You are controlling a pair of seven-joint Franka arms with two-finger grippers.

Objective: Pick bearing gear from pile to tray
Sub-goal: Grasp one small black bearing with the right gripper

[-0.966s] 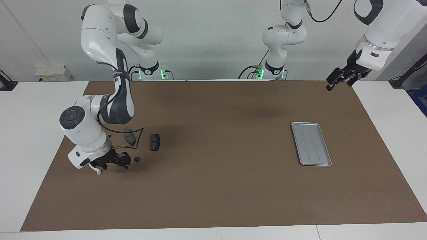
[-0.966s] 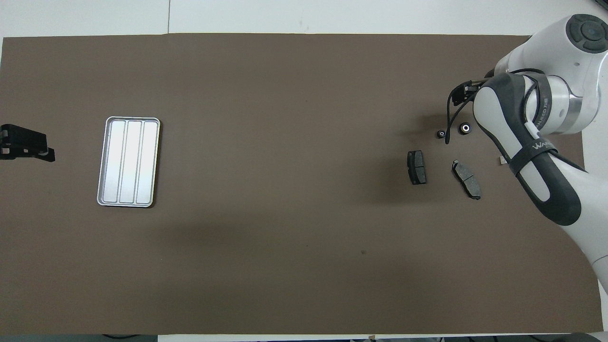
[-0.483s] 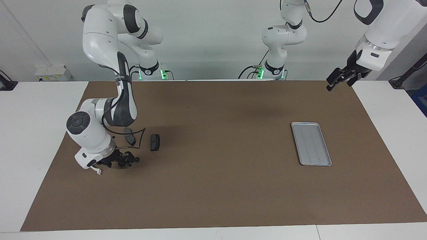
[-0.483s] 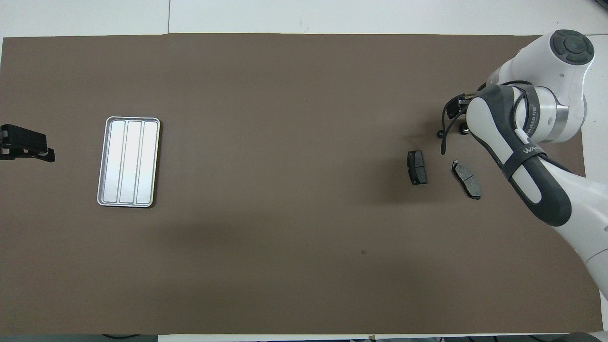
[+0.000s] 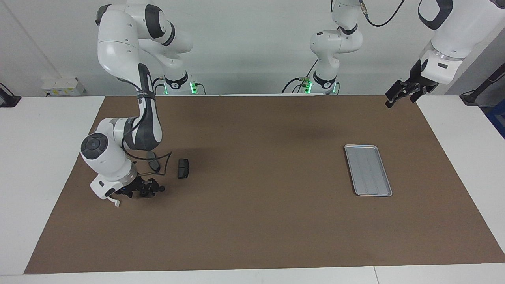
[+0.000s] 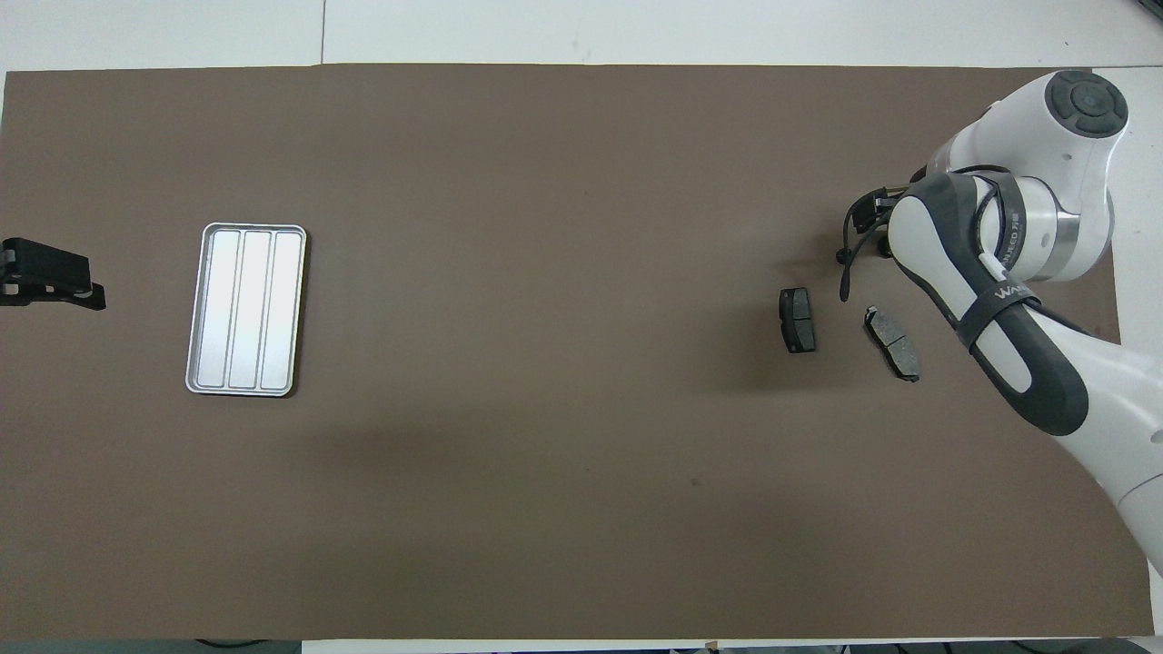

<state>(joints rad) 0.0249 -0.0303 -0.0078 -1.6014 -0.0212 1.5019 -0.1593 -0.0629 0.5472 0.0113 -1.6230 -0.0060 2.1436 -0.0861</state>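
We see the right end effector (image 5: 146, 191) down at the worktop (image 5: 252, 221) among the small black round pieces (image 5: 161, 189) of the pile, toward the right arm's end; its jaws stand fairly wide, though we cannot tell whether they grip a piece (the wrist covers it from overhead). Two dark brake pads (image 6: 798, 320) lie just nearer the robots. The silver tray (image 5: 368, 170) sits well apart, toward the left arm's end. The left end effector (image 5: 401, 93) waits raised there, jaws apart, holding nothing.
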